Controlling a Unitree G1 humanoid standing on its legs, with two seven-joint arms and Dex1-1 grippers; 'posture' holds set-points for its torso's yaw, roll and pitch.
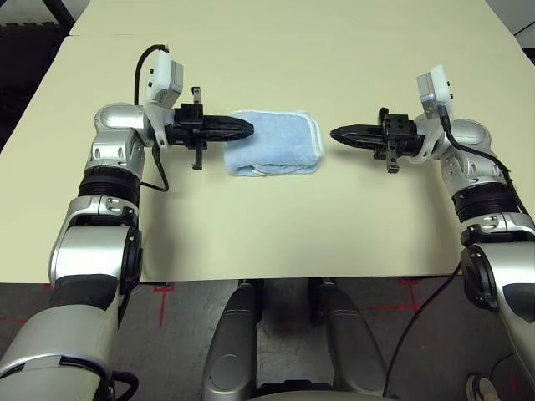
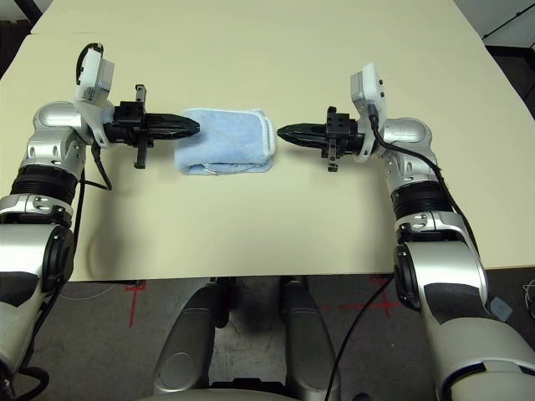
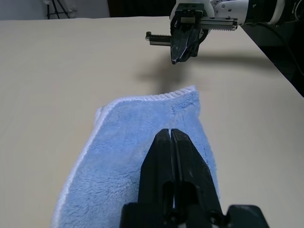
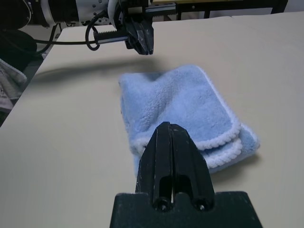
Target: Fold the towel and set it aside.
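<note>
Towel (image 1: 274,144) lies folded on the beige table (image 1: 276,225), in the middle between your two grippers, with its white-stitched layered edges toward the right side. Your left gripper (image 1: 247,128) reaches over the towel's left end; from the wrist view it hangs above the cloth, and its fingers are pressed together on nothing. Your right gripper (image 1: 336,134) is just beside the towel's right edge, apart from it, fingers also pressed together and holding nothing. You see both forearms come in from the sides, and the two grippers point level toward each other across the towel.
</note>
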